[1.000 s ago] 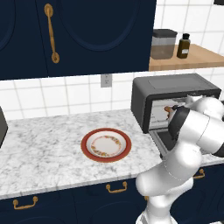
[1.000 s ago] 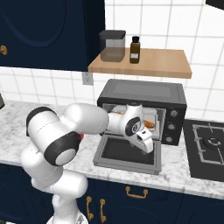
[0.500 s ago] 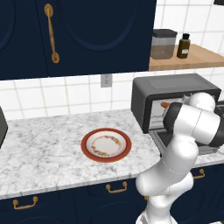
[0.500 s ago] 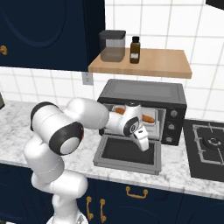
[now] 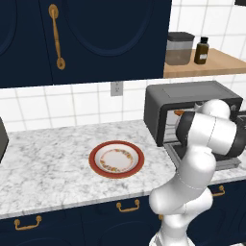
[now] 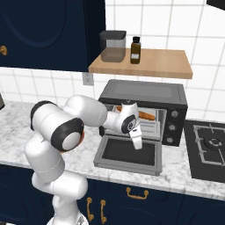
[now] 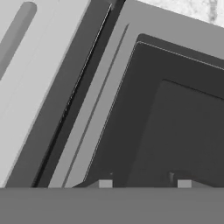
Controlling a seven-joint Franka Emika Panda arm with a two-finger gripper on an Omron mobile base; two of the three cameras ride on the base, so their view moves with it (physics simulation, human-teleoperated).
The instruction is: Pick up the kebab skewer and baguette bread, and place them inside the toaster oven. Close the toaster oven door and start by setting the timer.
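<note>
While the two small light grey fingertips (image 7: 105, 183) stand apart at the bottom of the hand view with nothing between them, the two-finger gripper (image 6: 137, 143) points down over the toaster oven door (image 6: 127, 152), a wide dark grey drop-down panel with a dark glass window that lies folded open and flat in front of the oven. From the hand view the camera looks straight onto that panel: the dark window, its lighter grey frame, and a strip of white marble countertop (image 7: 197, 9) at the upper right corner. Seen from the right base view, the gripper hangs just above the inner face of the open door, close to the oven mouth, and whether it touches the panel cannot be told.

Behind the hand stands the toaster oven (image 6: 143, 92), a large dark grey boxy appliance with a column of knobs on its right side. Inside it, on the wire rack, lies the baguette bread (image 6: 145, 115), a smooth orange-brown slender loaf set lengthwise across the opening. A small reddish-brown bit at the left end of the rack may be the kebab skewer, but the arm hides most of it.

Well to the left on the countertop sits a round red-rimmed plate (image 5: 96, 167) with a patterned white centre. Above the oven, a wooden shelf (image 6: 158, 66) carries a grey lidded canister (image 6: 112, 45) and a dark brown bottle (image 6: 136, 50).
</note>
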